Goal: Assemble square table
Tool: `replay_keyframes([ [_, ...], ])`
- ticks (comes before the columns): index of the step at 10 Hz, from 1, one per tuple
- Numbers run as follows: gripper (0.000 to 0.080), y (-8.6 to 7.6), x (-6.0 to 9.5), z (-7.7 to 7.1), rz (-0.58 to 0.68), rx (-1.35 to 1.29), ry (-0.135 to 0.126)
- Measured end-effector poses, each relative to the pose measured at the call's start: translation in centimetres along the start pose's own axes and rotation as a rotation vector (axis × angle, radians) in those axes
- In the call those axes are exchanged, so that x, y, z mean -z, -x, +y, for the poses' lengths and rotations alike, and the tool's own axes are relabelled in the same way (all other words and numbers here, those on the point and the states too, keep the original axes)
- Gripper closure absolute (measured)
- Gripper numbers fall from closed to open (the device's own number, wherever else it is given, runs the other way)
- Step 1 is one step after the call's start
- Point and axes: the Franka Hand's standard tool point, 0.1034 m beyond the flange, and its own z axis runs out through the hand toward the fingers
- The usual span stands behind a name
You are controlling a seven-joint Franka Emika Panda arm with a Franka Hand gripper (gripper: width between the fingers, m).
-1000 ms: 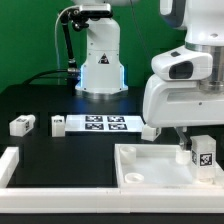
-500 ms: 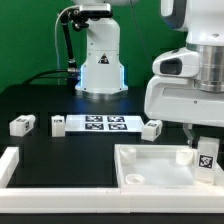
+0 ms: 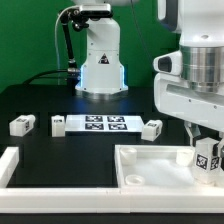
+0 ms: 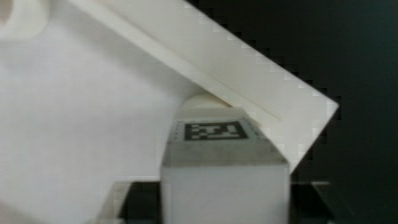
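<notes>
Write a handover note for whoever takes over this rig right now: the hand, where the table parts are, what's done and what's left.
Hand: shut on a leg, held upright at the tabletop's corner on the exterior view's right. Whether the leg is seated there cannot be told.
Parts: three loose legs lie by the marker board. Two are on the exterior view's left of it and one is at its right end.
Done: no leg is visibly fitted.
Left: seat this leg, then the other three.
</notes>
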Motion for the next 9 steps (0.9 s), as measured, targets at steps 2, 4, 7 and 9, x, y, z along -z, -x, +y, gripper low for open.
replay_keyframes([
  [2, 0.0508, 0.0, 0.0, 0.0, -0.002, -0.103, -0.001],
  [4, 0.0508, 0.0, 0.0, 0.0, -0.002, -0.195, -0.002],
  [7, 0.027, 0.7, -0.2, -0.1, -0.001, -0.045, 0.001],
  [9, 0.0185, 2.0, -0.5, -0.1, 0.018, 0.172, 0.013],
])
